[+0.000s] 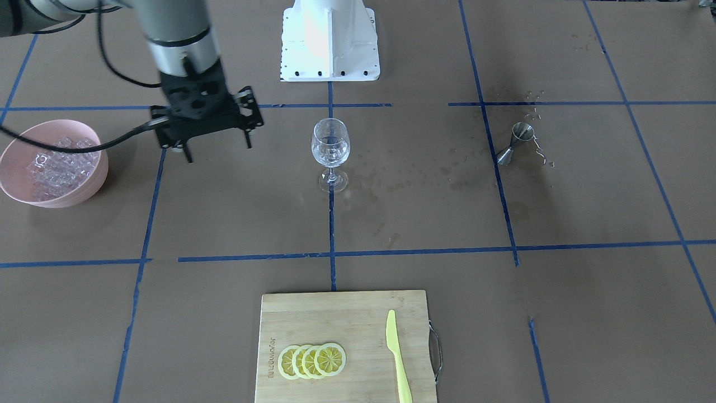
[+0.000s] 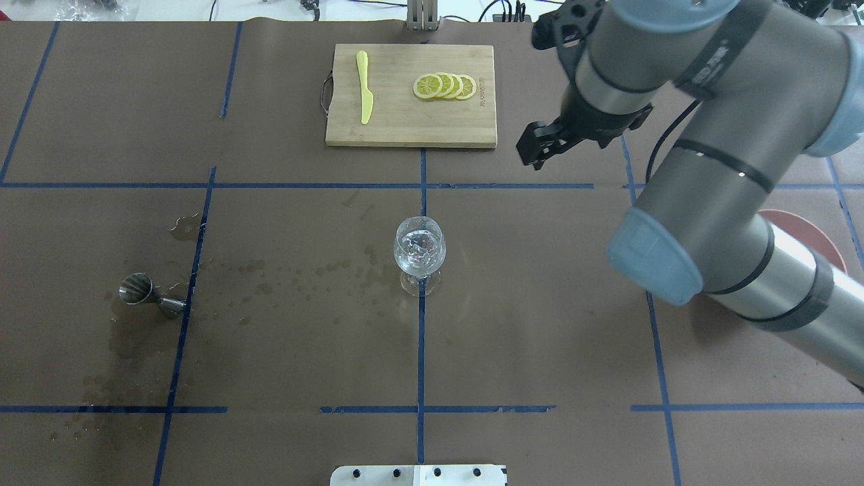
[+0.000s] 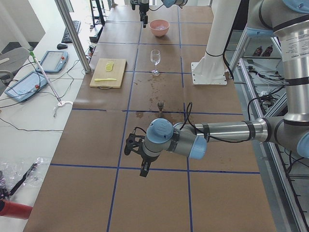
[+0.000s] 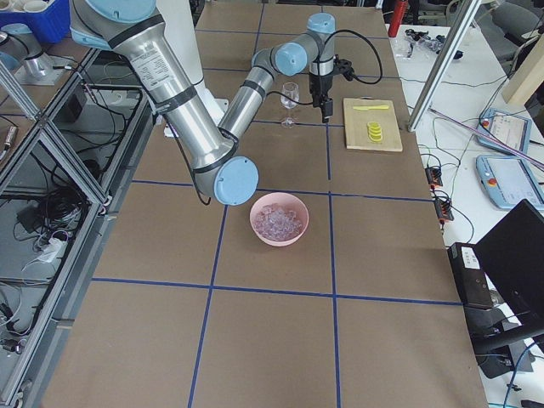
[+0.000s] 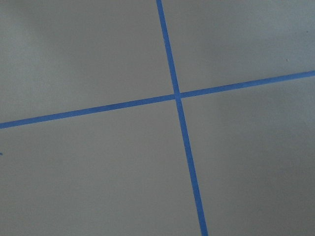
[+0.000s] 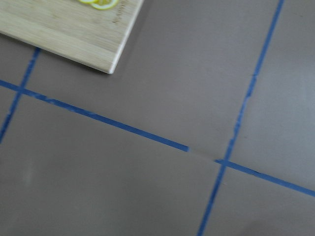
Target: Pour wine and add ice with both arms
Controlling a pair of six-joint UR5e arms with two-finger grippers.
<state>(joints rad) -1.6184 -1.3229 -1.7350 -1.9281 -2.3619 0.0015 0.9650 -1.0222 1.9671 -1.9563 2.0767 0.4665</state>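
Pink bowl (image 2: 810, 233) mostly behind right arm (image 2: 715, 162), left gripper (image 3: 136, 157) open, cutting board (image 1: 335, 324) cropped

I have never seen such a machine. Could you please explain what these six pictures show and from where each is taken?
This is a robot with two jointed arms, each ending in a pincer. Four fixed cameras look from the front, above and both ends; two wrist cameras see mostly the table. On it: a wine glass with clear contents, a pink bowl of ice, a metal measuring cup on its side, a board with lemon slices and a knife. The right pincer hangs open, holding nothing. The left pincer is open too.
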